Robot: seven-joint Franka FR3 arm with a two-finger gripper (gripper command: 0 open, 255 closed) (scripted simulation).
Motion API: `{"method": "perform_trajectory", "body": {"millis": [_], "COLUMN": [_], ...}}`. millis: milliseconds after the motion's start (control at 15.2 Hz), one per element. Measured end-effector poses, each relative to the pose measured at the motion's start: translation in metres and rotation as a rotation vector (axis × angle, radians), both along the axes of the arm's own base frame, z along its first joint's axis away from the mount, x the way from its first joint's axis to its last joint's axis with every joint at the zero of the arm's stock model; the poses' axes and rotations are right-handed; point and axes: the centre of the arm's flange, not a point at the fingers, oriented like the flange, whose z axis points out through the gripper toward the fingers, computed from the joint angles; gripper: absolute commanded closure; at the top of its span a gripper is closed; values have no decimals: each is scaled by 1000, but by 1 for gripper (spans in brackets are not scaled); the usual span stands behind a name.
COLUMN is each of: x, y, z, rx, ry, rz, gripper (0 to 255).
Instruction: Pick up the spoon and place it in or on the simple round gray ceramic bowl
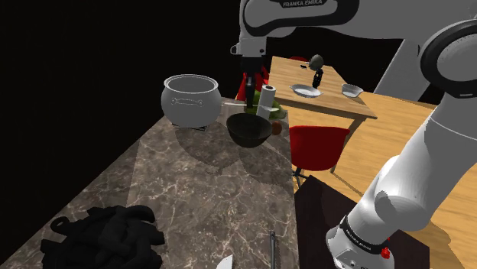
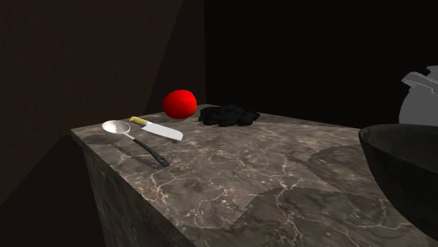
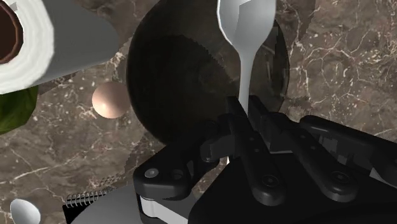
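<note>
The spoon is plain glossy white, with a slim handle widening into an oval scoop. The end effector is clamped on the handle. The spoon's long axis runs straight out ahead of the fingers (scoop end farthest out), over the dark round bowl on the marbled tabletop.

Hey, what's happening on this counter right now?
The robot's black gripper is shut on the handle of a pale spoon and holds it over the dark round bowl on the marble counter. The spoon has not been released yet. A paper towel roll stands beside the bowl. At the counter's other end, another spoon lies next to a knife.
</note>
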Motion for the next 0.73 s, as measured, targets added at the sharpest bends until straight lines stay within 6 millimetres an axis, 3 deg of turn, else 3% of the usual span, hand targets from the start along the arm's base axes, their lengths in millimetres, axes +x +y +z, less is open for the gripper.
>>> {"method": "perform_trajectory", "body": {"millis": [726], "x": [1], "y": [0], "z": [-57], "rx": [0], "ry": [0], "rz": [1], "gripper": [255]}}
